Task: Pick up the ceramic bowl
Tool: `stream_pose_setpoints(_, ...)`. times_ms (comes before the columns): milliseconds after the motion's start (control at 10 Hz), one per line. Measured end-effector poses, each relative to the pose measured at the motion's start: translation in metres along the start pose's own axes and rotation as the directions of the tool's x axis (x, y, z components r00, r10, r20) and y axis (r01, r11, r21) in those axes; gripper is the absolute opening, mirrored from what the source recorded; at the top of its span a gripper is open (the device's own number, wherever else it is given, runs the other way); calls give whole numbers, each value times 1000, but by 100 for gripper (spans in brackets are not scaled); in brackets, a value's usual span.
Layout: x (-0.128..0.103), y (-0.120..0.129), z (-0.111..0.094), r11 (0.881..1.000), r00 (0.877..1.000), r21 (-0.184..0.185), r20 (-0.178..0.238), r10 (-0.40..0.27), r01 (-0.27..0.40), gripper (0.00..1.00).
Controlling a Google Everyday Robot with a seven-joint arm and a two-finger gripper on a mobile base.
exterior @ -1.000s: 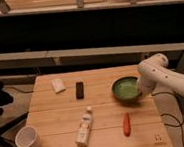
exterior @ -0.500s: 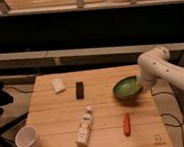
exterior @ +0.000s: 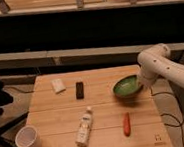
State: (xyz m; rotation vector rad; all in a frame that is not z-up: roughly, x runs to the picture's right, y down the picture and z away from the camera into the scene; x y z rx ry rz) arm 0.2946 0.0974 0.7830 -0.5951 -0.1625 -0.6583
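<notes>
**A:** Since you asked what's on the wooden table [exterior: 51, 121], going left to right: white paper cup [exterior: 27, 138] at about 8 o'clock, a small white packet [exterior: 58, 85] up at 10, a black bar-shaped thing [exterior: 80, 89] next to it, then a white bottle [exterior: 84, 127] lying flat around 6.

**B:** And the bowl?

**A:** An orange carrot-looking thing [exterior: 126, 124] comes first, at 5. The ceramic bowl [exterior: 125, 87] is at 2 o'clock by the right edge, tilted, with the gripper [exterior: 143, 83] clamped on its right rim. White arm [exterior: 173, 70] comes in from 3 o'clock.
</notes>
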Motion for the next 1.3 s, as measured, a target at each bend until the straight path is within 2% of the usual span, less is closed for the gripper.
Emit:
stream_pose_setpoints(400, 0, 0, -7, 1000, 1000, 2, -3, -10, 11, 0)
stream_pose_setpoints(700, 1, 0, -22, 1000, 1000, 7, -7, -17, 17, 0)
stream_pose_setpoints(1300, 1, 1, -39, 999, 999, 15, -15, -37, 37, 0)
